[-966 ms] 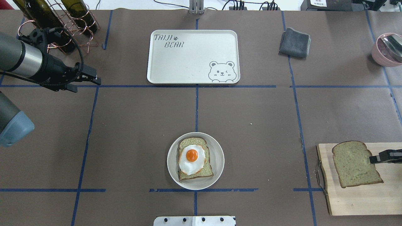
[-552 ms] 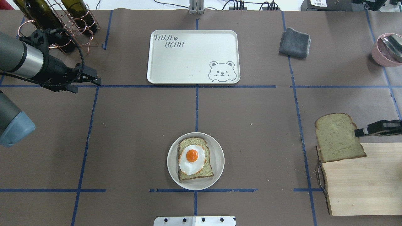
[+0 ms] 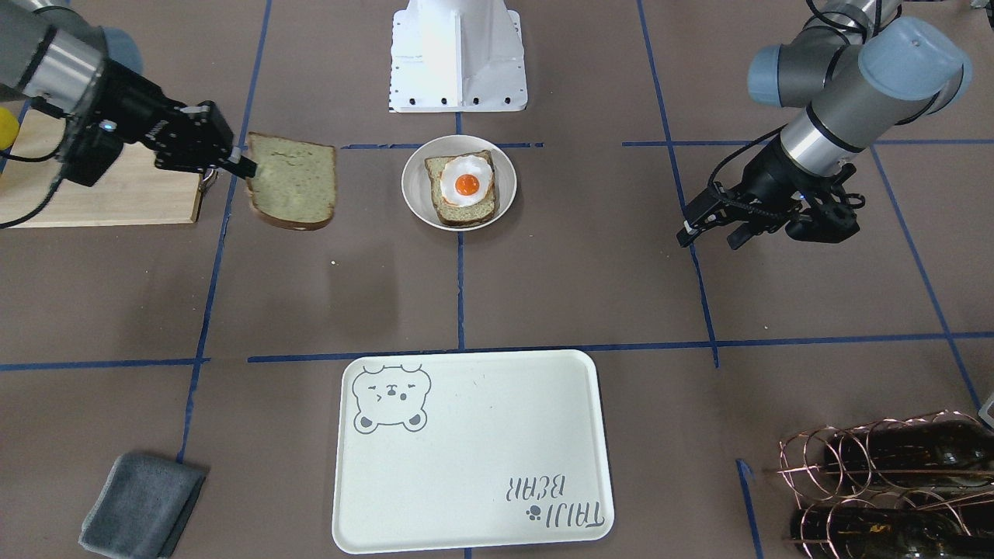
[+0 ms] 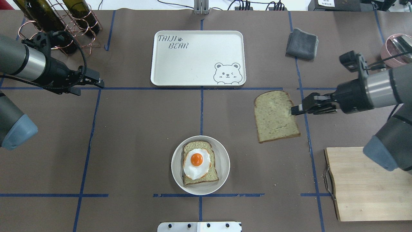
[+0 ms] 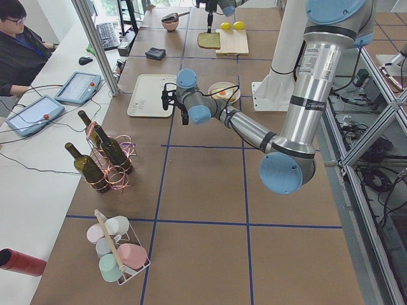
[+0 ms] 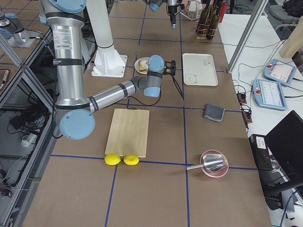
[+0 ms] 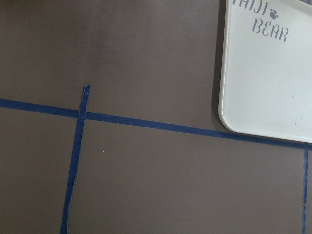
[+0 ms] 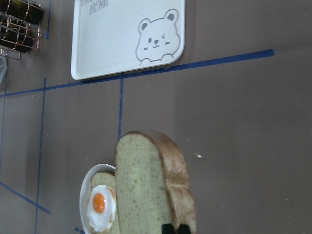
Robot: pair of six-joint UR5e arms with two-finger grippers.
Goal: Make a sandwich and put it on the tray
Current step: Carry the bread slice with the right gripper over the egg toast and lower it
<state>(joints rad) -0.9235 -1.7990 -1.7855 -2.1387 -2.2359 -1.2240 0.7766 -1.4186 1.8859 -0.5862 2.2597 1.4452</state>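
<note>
Bread slice (image 4: 275, 116) leaves the board (image 4: 370, 183), pinched by my right gripper (image 4: 293, 111), two o'clock of the dish (image 4: 226, 161); left gripper (image 3: 705, 239) gapes.

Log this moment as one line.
right gripper: shut on bread slice, off board | left gripper: open, idle | dish: bread, egg, untopped

A wooden cutting board (image 4: 367, 183) is seen lying flat by the desk's right end, close to the near edge. Two yellow lemons (image 6: 122, 160) are set just beside its outer end, touching each other. A folded grey cloth (image 4: 302, 43) is laid near the far edge. A pink bowl (image 4: 391, 58) holding a metal scoop (image 4: 402, 45) is placed at the far right corner. Wine bottles (image 4: 79, 13) are held in a copper wire rack (image 4: 69, 30) at the far left corner
</note>
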